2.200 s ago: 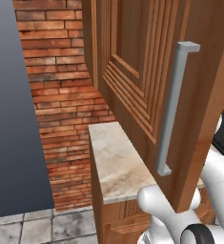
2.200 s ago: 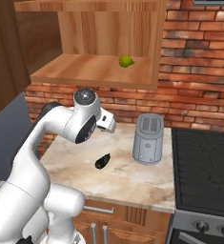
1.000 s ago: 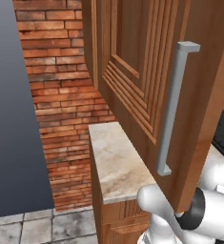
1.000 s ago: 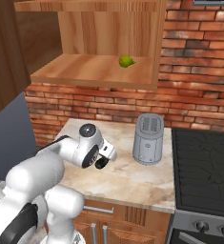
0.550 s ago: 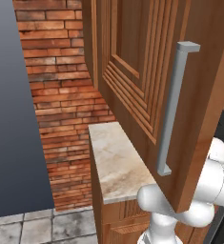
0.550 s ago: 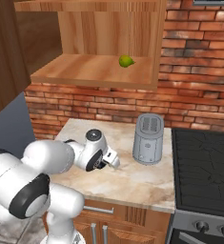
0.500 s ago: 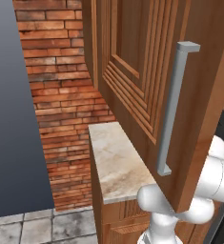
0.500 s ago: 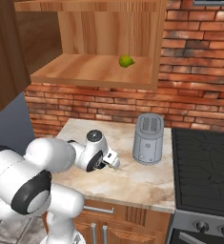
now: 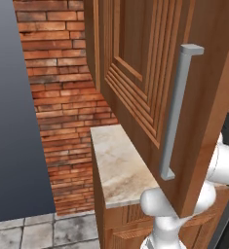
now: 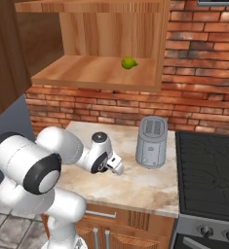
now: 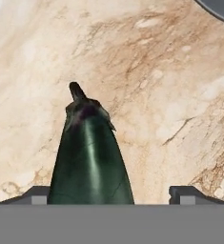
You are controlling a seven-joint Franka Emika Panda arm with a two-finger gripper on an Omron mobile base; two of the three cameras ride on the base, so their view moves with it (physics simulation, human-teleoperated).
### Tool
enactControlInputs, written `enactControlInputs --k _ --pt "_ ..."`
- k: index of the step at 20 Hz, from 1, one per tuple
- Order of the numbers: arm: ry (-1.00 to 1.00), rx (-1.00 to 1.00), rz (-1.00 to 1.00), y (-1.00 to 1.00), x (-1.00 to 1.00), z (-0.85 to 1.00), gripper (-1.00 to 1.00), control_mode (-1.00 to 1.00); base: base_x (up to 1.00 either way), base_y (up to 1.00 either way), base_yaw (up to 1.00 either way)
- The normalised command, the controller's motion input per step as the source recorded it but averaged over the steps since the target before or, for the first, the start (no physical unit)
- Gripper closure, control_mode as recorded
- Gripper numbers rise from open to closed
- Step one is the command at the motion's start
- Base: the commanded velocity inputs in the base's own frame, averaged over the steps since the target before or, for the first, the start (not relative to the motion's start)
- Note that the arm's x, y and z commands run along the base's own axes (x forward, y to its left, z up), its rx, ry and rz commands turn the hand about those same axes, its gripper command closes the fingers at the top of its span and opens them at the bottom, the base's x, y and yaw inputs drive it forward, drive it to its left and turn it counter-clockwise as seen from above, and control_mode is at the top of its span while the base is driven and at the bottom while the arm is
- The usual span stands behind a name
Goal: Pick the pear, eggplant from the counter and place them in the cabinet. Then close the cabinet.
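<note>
Eggplant under the gripper on the bench; pear already shelved, cabinet open.

Left base view: the cabinet door, with its grey bar handle, stands swung out over the end of the bench, so closing is not yet done. Right base view: the pear lies on the cabinet shelf, well above and beyond the gripper, which is low over the bench just short of the toaster. Hand view: the eggplant lies on the bench between the spread fingertips, stem pointing away; the jaws are wide and appear not yet closed on it. Judged from this, one item is placed; grasping, lifting and shelving the eggplant, then shutting the door, remain.
</note>
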Motion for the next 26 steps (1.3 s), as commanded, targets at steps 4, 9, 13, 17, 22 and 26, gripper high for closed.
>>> enactControlInputs --k 4,9,13,17,22,26 --pt "0.0 -0.01 0.0 0.0 -0.19 -0.14 1.0 -1.0 0.0 0.0 0.0" --pt "-0.14 -0.08 0.09 0.0 -0.82 0.23 1.0 -1.0 0.0 0.0 0.0" --pt "-0.1 -0.04 0.08 0.0 -0.59 0.85 1.0 -1.0 0.0 0.0 0.0" --pt "0.0 0.0 0.05 0.0 -0.42 1.0 1.0 -1.0 0.0 0.0 0.0" --pt "0.01 0.0 0.06 0.0 -0.41 0.96 1.0 -1.0 0.0 0.0 0.0" --pt "0.0 0.0 0.07 -0.07 -0.46 1.0 1.0 -1.0 0.0 0.0 0.0"
